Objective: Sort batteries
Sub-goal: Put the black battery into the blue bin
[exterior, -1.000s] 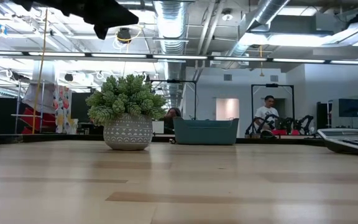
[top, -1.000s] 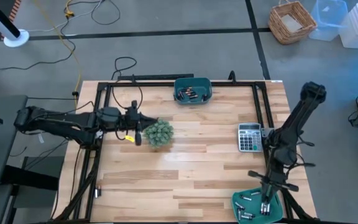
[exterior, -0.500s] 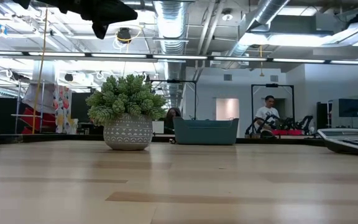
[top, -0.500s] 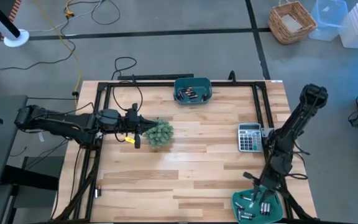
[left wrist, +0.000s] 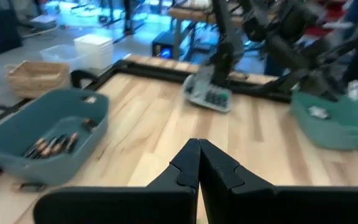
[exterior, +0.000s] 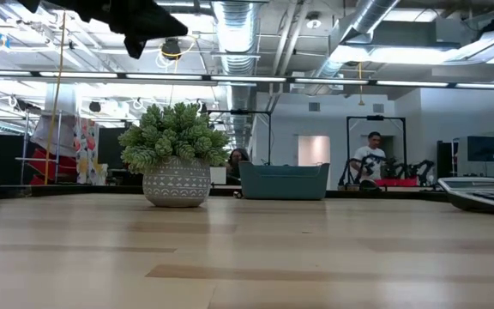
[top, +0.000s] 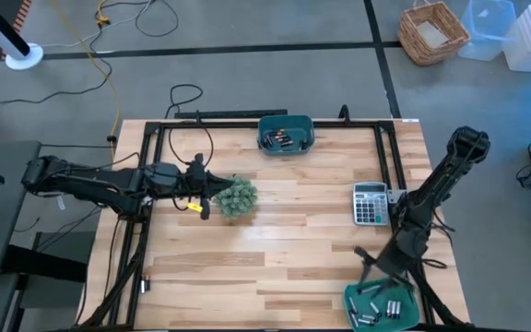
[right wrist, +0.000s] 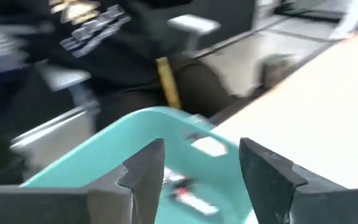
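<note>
So, right hand (top: pixel 369 269): fingers wide, empty, just above teal bin (top: pixel 411 317).
Batteries (top: pixel 382 307): small, stiff, slippery; pinch mid-body.
Left hand (left wrist: pixel 197 163): closed, empty.

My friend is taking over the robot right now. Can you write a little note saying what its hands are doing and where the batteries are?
Left gripper: shut, empty, waiting beside the potted plant.
Right gripper: open, holding nothing, above the near teal bin at the table's right corner.
Batteries: some in that near bin, some in the far teal bin at the table's back edge.
Not done: at least one lies loose on the table.
Left: I cannot tell whether the types are fully sorted.
</note>
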Robot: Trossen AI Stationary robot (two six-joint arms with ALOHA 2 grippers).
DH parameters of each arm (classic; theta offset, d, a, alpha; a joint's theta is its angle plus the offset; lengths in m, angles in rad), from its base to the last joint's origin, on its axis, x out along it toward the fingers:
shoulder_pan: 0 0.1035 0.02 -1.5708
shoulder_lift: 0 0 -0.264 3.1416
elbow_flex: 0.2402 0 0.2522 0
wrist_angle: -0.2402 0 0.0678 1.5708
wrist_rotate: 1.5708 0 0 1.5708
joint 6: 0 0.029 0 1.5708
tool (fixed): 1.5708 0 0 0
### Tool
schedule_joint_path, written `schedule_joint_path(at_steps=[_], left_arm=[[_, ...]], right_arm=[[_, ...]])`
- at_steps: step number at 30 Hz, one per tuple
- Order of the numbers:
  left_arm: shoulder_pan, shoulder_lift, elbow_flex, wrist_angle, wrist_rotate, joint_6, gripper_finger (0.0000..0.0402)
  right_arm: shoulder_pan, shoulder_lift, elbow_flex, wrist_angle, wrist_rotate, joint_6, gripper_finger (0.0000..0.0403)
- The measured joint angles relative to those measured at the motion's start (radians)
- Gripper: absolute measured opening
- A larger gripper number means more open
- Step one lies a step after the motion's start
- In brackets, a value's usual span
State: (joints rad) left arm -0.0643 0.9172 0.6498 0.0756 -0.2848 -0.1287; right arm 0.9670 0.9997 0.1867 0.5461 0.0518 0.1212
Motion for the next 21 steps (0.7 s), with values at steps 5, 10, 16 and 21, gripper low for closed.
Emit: schedule_joint_path(at_steps=[5, 10, 16, 21], left_arm=[[0.001, 0.001, 0.000, -0.089, -0.113, -0.023, 0.0009], [0.002, 0.001, 0.000, -0.159, -0.171, -0.025, 0.0043], [0.072, 0.001, 0.000, -0.226, -0.253, -0.026, 0.0105], [0.205, 0.037, 0.005, -0.175, -0.256, -0.012, 0.0138]], right_arm=[[-0.138, -0.001, 0.028, 0.030, 0.063, -0.079, 0.0220], [-0.313, -0.008, 0.097, 0.032, 0.092, -0.234, 0.0220], [-0.539, -0.008, 0.169, 0.005, 0.094, -0.390, 0.0220], [-0.737, -0.008, 0.219, 0.004, 0.094, -0.466, 0.0220]])
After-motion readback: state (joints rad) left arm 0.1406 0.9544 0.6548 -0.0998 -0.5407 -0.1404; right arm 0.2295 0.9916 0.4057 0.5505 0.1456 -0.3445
